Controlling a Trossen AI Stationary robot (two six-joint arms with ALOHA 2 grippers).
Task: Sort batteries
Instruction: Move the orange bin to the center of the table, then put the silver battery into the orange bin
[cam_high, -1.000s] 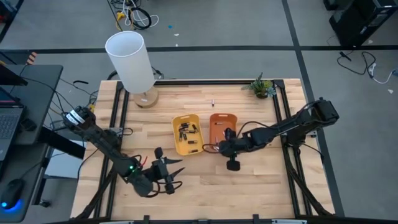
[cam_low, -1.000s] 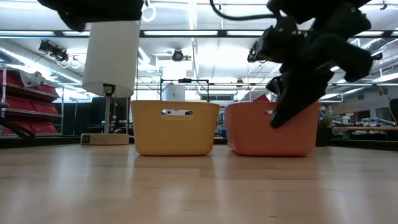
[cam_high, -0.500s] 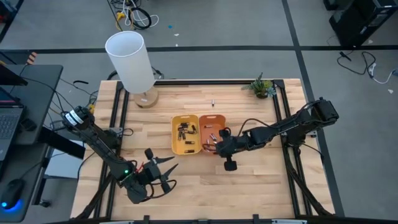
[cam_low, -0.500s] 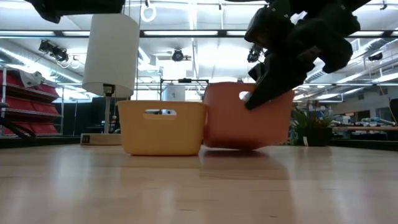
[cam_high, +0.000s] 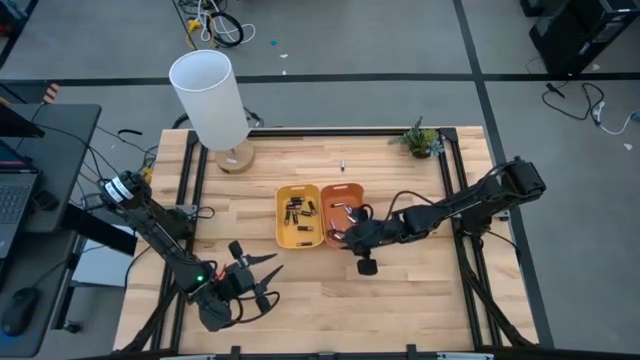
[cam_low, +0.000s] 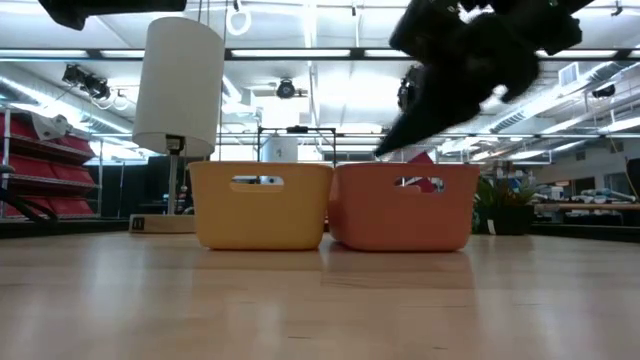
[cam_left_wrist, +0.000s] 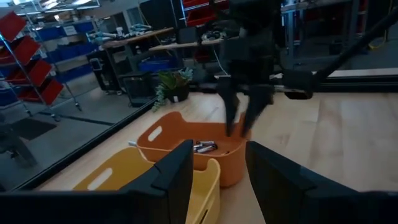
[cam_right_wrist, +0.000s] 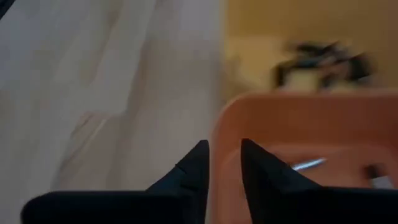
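Observation:
Two small trays stand side by side mid-table: a yellow tray (cam_high: 299, 215) with dark batteries (cam_high: 300, 211) and an orange tray (cam_high: 340, 213) with silvery batteries (cam_high: 343, 212) (cam_left_wrist: 204, 147). Both trays sit flat on their bases (cam_low: 400, 205). My right gripper (cam_high: 349, 233) (cam_right_wrist: 222, 155) is at the orange tray's near wall, slightly open, one finger on each side of the rim. In the low view its tip (cam_low: 388, 150) shows just above the rim. My left gripper (cam_high: 257, 271) (cam_left_wrist: 217, 186) hovers open over the table's near left part, apart from the trays. My right gripper stands over the orange tray's near wall (cam_right_wrist: 219, 134), close to the corner beside the yellow tray. It slants down from the table's right, one finger inside and one outside. Whether the fingers touch the wall, I cannot tell. The tray rests flat on the table.
A white lamp (cam_high: 210, 95) stands at the far left on a wooden foot. A small potted plant (cam_high: 420, 138) sits in the far right corner. One tiny cell-like thing (cam_high: 342, 165) lies alone beyond the trays. Bare wood lies in front of the trays (cam_low: 320, 300).
My right gripper has drawn the orange tray toward the table's left until it stands against the yellow tray. The orange tray was tipped half a second ago and now sits flat, and the gripper has risen. The yellow tray has turned straighter. My left arm has drawn back toward the near left.

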